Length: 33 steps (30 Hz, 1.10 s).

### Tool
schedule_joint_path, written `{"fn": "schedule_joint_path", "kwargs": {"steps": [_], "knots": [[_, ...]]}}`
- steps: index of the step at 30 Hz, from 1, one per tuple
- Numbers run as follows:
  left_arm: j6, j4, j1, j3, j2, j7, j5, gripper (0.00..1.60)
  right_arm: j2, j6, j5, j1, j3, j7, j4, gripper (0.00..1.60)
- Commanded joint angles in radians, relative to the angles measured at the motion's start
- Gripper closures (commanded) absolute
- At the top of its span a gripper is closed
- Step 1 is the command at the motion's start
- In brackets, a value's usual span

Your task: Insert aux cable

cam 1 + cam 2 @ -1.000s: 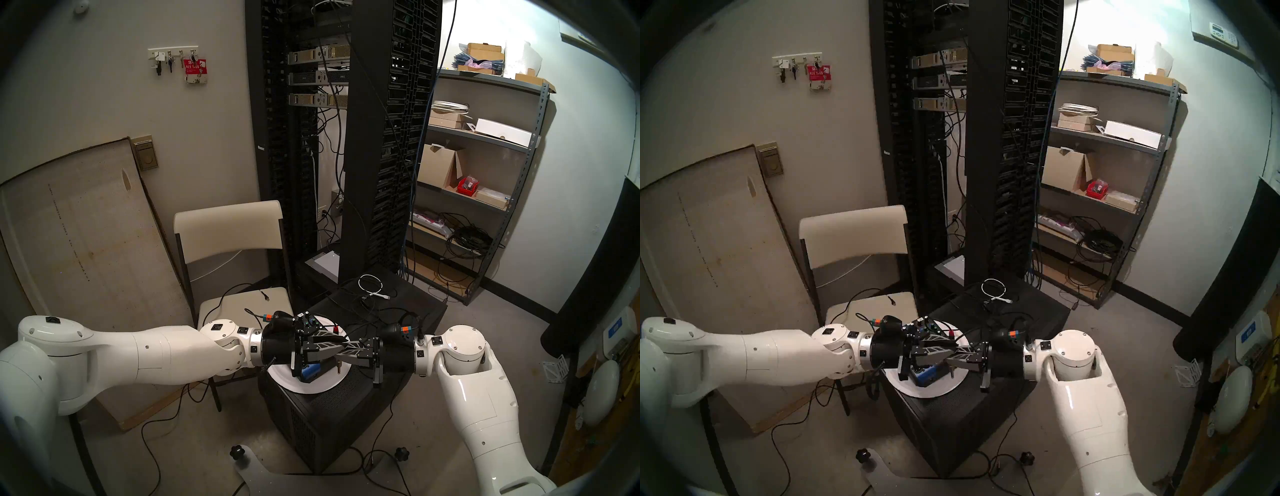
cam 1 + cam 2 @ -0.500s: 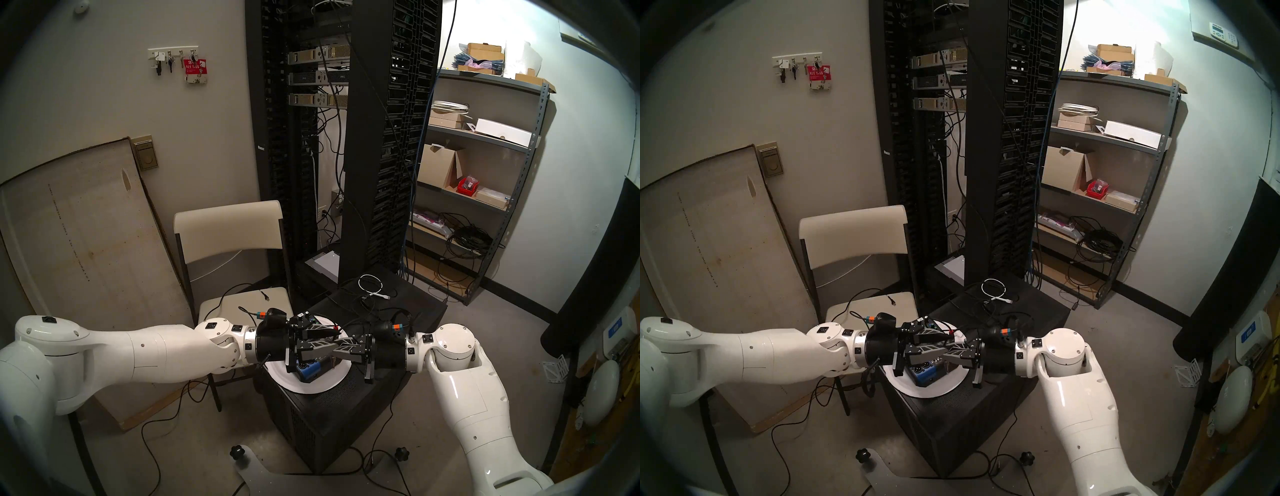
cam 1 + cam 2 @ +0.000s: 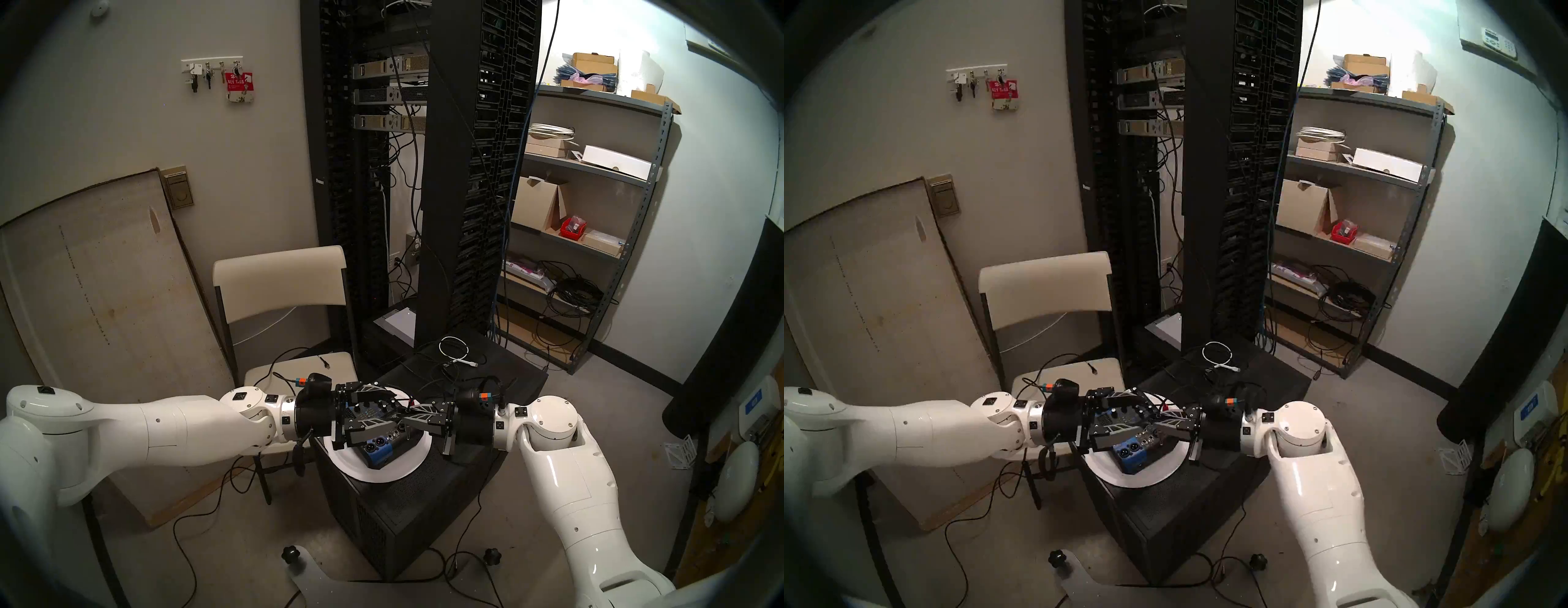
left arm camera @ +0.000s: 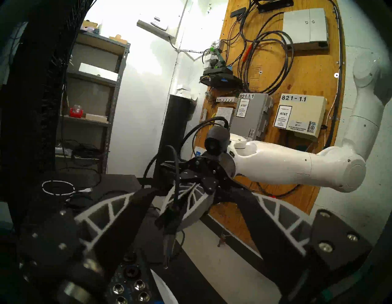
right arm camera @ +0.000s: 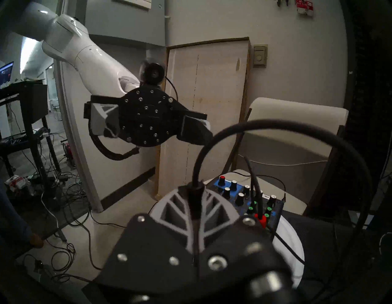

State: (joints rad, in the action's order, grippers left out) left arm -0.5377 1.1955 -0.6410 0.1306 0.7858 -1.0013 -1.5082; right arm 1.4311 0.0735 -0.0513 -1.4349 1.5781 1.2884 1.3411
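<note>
Glossy white plastic arm shell (image 3: 178,429), matt black fingers (image 4: 118,223), rough plywood board (image 4: 297,80).

mixer sockets (image 4: 135,285): blurred, cropped by bottom edge
aux cable (image 4: 167,248) tip: too blurred to resolve

- Above the audio mixer (image 3: 375,441) on the white plate (image 3: 407,469), the left gripper (image 3: 392,409) and right gripper (image 3: 408,418) meet tip to tip (little room between).
- Red-banded plug (image 5: 260,218) stands upright among the knobs.
- Folding chair (image 3: 280,288) crowds the left side.
</note>
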Motion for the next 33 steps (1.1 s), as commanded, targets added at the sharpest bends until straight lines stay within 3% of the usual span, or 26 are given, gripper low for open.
{"fn": "schedule_joint_path", "kwargs": {"steps": [1,19,33], "knots": [[-0.012,-0.007,0.016,-0.022,-0.02,0.013,-0.013,0.14,0.03,0.078,0.01,0.034,0.004,-0.029,-0.013,1.6],[-0.03,0.0,0.013,-0.024,-0.035,0.038,-0.021,0.11,0.051,0.104,0.021,0.033,0.009,-0.04,-0.016,1.6],[-0.034,-0.012,0.011,-0.023,-0.028,0.031,-0.028,0.09,0.06,0.15,0.011,0.045,0.012,-0.046,-0.08,1.6]]}}
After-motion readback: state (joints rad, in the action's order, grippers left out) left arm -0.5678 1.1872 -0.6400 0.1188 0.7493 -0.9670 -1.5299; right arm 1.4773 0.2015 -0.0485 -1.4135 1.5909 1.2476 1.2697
